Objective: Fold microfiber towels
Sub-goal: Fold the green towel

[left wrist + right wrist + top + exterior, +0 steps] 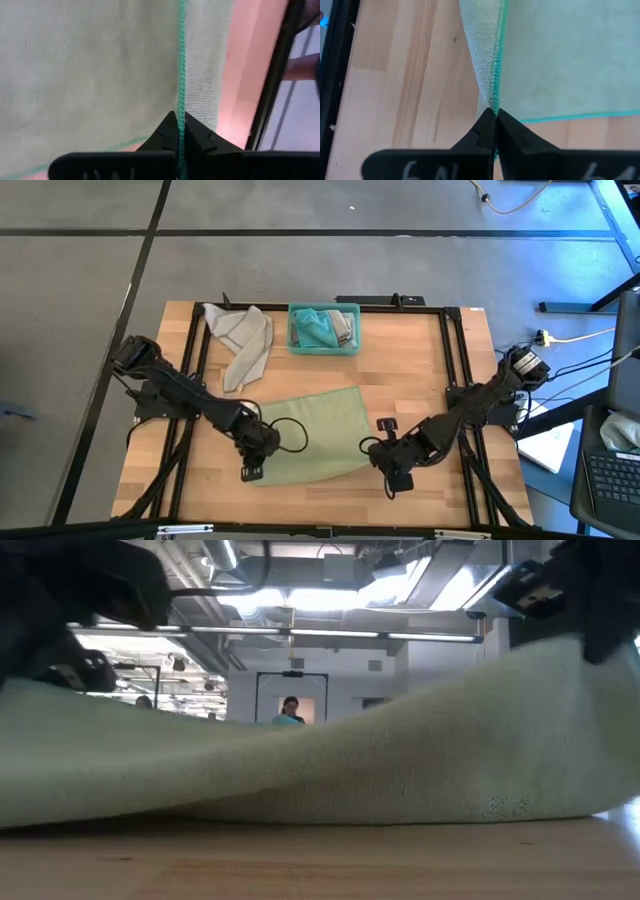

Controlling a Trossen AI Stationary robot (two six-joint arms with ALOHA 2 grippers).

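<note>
A pale green microfiber towel [315, 430] with a green stitched hem lies spread on the wooden table, between my two grippers. My left gripper [252, 468] is shut on its near left part, and my right gripper [388, 472] is shut on its near right part. In the low view the towel [330, 770] rises at both ends and sags in the middle onto the table. A light grey towel [242, 340] lies crumpled at the far left. More towels [318, 326] sit in a teal bin [324, 350]. My left gripper [179, 116] pinches the towel's green stitched hem [181, 95] between its two fingers, coming from above and slanting down. The hem runs straight away from the fingertips, drawn up off the table, with cloth falling to both sides. One layer or several, I cannot tell. My right gripper [493, 111] pinches the stitched hem [495, 92] near a corner between its two fingers, slanting down from above. The cloth folds along the raised hem and spreads away on both sides. The adjoining hem [580, 116] lies on the table.
Black frame rails [452, 360] run along the table's left, right and far sides. The teal bin stands at the far middle. Bare wood [410, 360] lies between the bin and the green towel. A person [290, 712] stands far off in the room.
</note>
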